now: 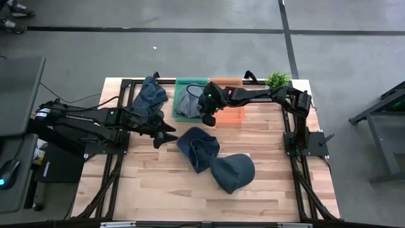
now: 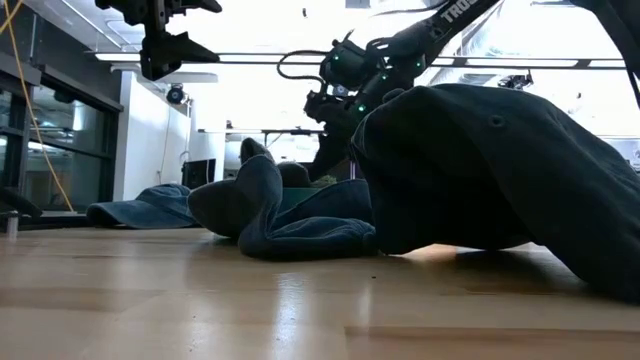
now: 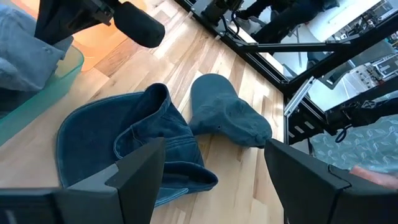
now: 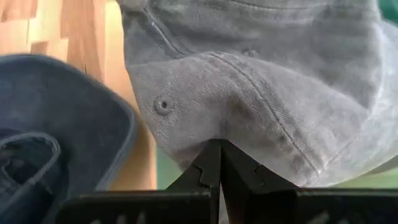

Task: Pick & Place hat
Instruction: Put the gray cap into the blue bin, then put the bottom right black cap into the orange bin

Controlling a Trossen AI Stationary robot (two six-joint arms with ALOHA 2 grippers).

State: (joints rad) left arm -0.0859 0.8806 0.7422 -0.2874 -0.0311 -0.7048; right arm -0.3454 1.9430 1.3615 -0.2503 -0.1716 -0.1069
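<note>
The right gripper (image 4: 219, 163) had its jaws pressed together on a fold of the grey hat (image 4: 261, 93), holding it at the edge of the green bin (image 1: 182, 113), beside the orange bin (image 1: 233, 114). To finish this step well, the grey hat should be carried fully over the bin's hollow before the jaws part, so that no brim drapes over the rim (a judgement, not an observation). The left gripper (image 1: 166, 134) hung with jaws spread, pinching nothing, just beside the 1st of 2 dark blue hats (image 1: 197, 147) lying on the table (image 1: 145, 183); the 2nd (image 1: 233, 171) touched it. Counted: 4 hats in all, including 1 blue-grey hat (image 1: 150, 95) at the far edge; 2 bins; 1 small plant (image 1: 277, 80).
</note>
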